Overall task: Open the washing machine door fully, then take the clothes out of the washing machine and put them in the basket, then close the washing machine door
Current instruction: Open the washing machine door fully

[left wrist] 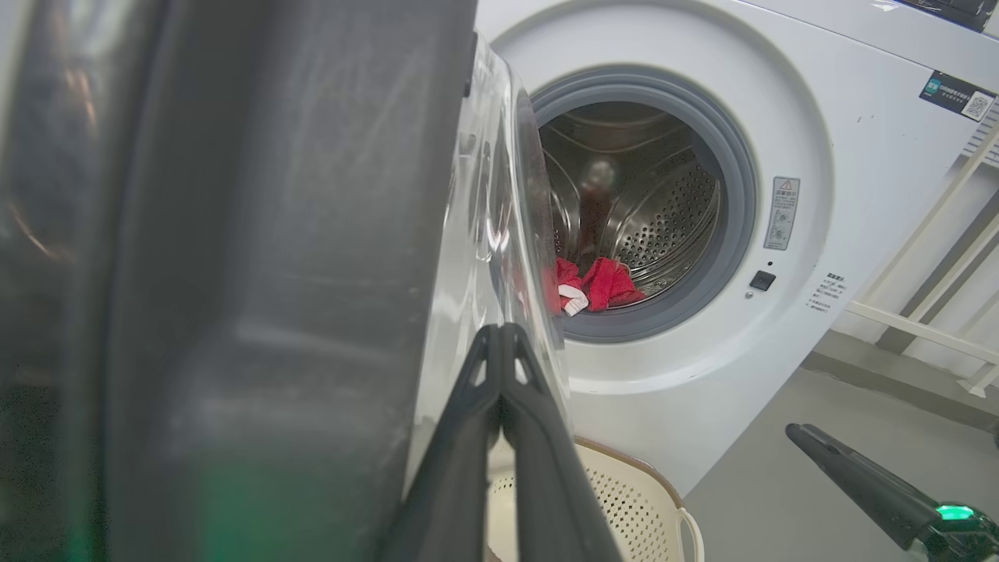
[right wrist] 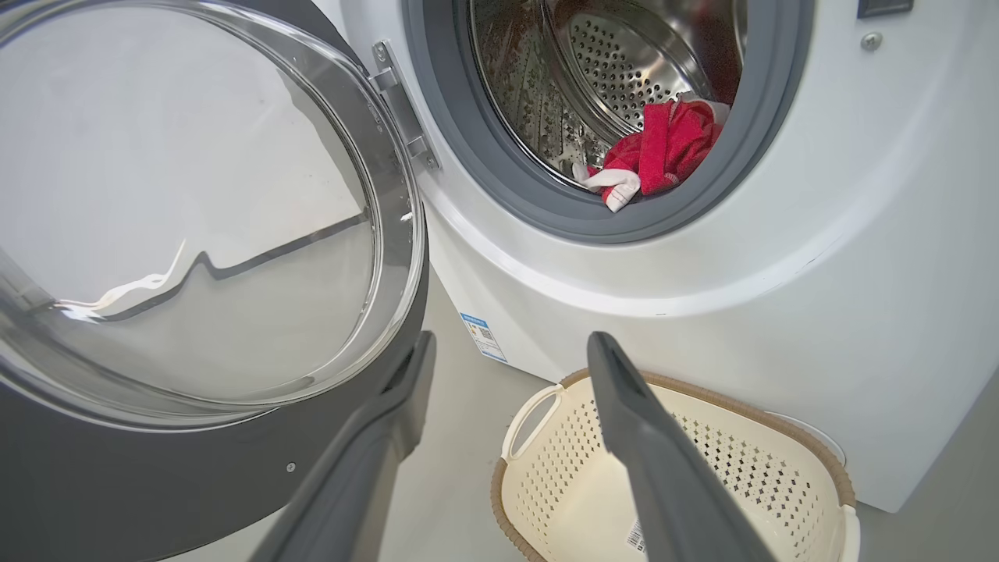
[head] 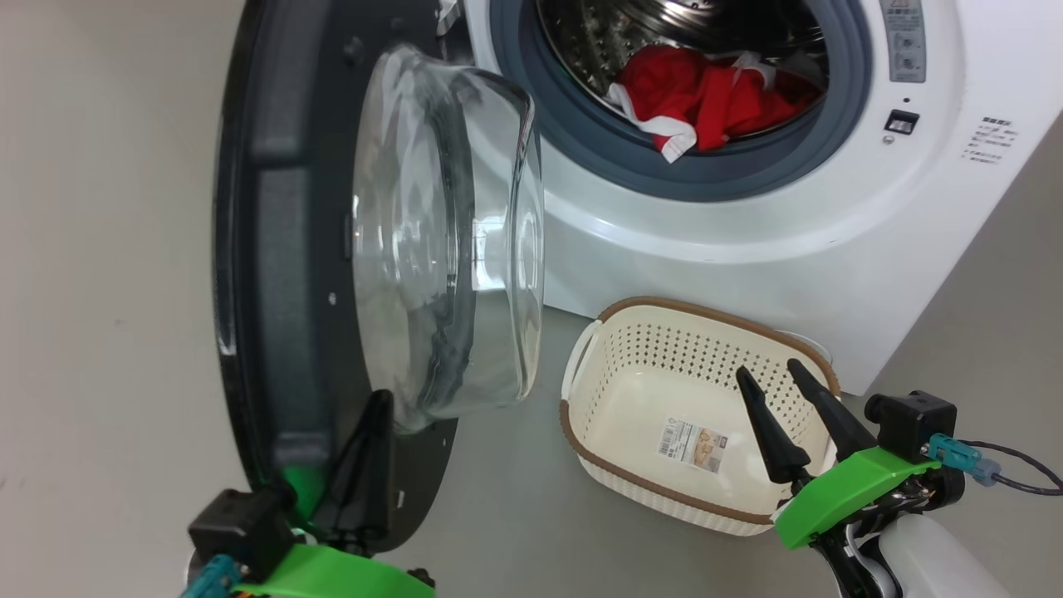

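Just ahead of the left gripper, which is clenched shut on nothing, the washing machine door stands out edge-on from the washing machine. Its black rim is to that gripper's left and its glass bowl bulges to the right, toward the drum; being round, it has no long axis to speak of. The gripper's tips seem to rest against the door's lower inner face, though contact is hard to confirm. The door looks only part-way swung. A push on that glossy curved surface could make the tips skid onto the glass and let the door drift back across the opening. Up and left of the right gripper, the clothes lie at the drum's front lip, with a white-trimmed end pointing out over the grey ring, where it may snag. That gripper hovers released, jaws wide, directly above the basket, whose long axis runs along the machine's front; a low reach could knock it.
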Tool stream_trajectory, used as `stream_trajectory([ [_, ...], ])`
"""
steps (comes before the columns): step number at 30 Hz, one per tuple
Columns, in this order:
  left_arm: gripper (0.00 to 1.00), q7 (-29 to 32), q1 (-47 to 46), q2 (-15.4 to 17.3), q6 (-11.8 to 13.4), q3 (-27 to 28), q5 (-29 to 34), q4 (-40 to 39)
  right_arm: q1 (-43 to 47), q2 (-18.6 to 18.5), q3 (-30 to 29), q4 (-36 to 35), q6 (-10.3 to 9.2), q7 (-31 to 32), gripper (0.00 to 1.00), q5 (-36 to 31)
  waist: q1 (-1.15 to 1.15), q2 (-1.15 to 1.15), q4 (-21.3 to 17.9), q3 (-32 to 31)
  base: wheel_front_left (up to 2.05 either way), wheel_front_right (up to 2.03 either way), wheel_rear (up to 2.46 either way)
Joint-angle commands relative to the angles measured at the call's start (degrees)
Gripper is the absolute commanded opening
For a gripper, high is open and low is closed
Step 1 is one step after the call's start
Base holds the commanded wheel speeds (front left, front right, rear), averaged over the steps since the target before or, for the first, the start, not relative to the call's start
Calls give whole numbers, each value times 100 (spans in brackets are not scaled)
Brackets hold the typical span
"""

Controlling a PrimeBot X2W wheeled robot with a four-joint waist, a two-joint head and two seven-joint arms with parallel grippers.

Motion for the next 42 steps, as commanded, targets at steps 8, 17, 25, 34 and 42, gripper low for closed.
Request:
stream_trajectory([
  [8,0,-92,1,300,279,723,-153,-105,-107,-86,167,-86,29,-37,100,155,0,0,150,137,0,0,0],
  [17,0,-122,-45,577,475,1323,-336,110,-143,-105,219,-61,29,-37,100,159,0,0,56,207,0,0,0],
  [25,0,-290,-262,759,540,1730,-473,469,-182,-189,265,-29,29,-37,100,161,0,0,12,309,0,0,0],
  [34,0,-659,-694,852,410,2124,-713,1327,-209,-307,396,-4,29,-37,100,208,0,0,8,397,0,0,0],
  [42,0,-860,-1141,987,153,2384,-794,2115,-267,-348,531,-1,29,-37,100,198,0,0,-3,475,0,0,0],
])
